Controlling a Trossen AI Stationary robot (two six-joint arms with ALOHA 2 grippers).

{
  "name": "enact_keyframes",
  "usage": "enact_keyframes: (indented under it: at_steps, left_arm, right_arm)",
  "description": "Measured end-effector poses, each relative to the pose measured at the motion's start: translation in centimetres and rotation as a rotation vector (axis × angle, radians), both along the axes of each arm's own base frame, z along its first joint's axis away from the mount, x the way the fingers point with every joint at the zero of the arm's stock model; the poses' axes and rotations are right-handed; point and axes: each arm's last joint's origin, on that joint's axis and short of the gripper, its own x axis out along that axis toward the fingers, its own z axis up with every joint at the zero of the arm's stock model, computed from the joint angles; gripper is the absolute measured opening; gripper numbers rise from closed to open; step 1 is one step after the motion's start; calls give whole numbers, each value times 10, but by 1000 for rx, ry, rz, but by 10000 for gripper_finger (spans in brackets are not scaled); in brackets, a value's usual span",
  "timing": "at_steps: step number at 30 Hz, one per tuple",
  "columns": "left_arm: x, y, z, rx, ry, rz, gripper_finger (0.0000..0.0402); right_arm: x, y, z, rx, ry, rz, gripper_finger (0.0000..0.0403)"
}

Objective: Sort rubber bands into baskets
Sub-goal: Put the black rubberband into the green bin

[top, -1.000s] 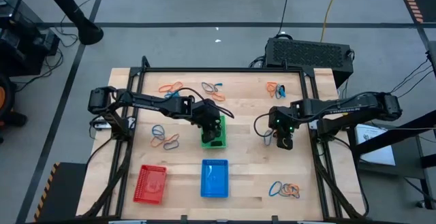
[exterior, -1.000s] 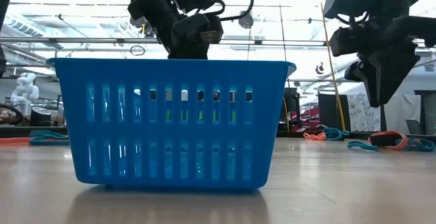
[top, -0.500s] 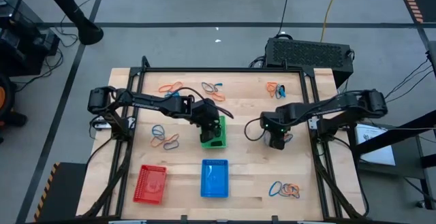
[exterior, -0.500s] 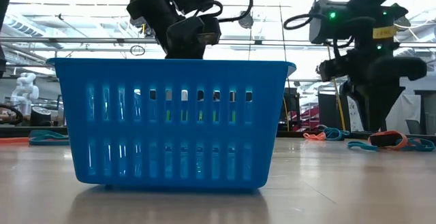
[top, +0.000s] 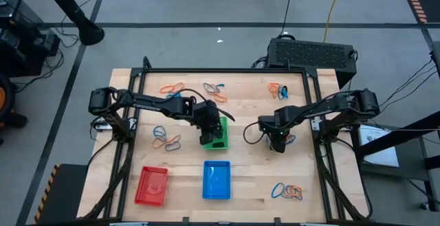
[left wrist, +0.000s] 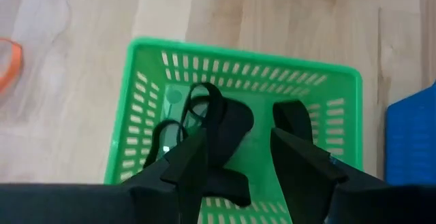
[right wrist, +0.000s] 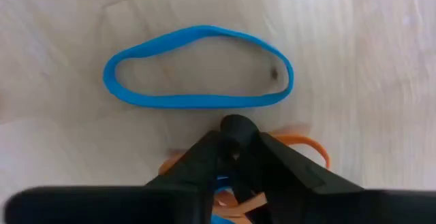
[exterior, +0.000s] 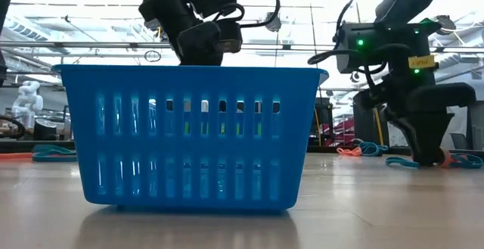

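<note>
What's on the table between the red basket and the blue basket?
Nothing. In the high view the red basket and the blue basket sit side by side with only bare wooden table between them.

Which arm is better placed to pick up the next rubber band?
Right. Its end effector is down at the table beside a blue band, over an orange band. The left end effector hangs open over the green basket.
</note>
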Motion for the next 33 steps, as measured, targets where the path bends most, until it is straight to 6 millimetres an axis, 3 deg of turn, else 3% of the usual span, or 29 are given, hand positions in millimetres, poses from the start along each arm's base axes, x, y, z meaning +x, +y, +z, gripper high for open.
enact_keyframes:
  at_steps: [4,14,25,28,33]
  left_arm:
    - [0,0,0,-14,4,-9,167]
    - [0,-1,2,-15,-14,-11,167]
    - [4,0,5,-11,-67,-10,166]
    - [4,0,5,-11,-65,-9,166]
    - [4,0,5,-21,-65,5,166]
  right_arm:
    - [-1,0,6,-1,-50,-48,12]
    - [-10,0,47,11,-292,-163,3]
    - [-38,5,93,-17,-578,-229,1]
    - [-54,8,91,-13,-662,-250,1]
    - [-79,10,56,43,-785,-356,0]
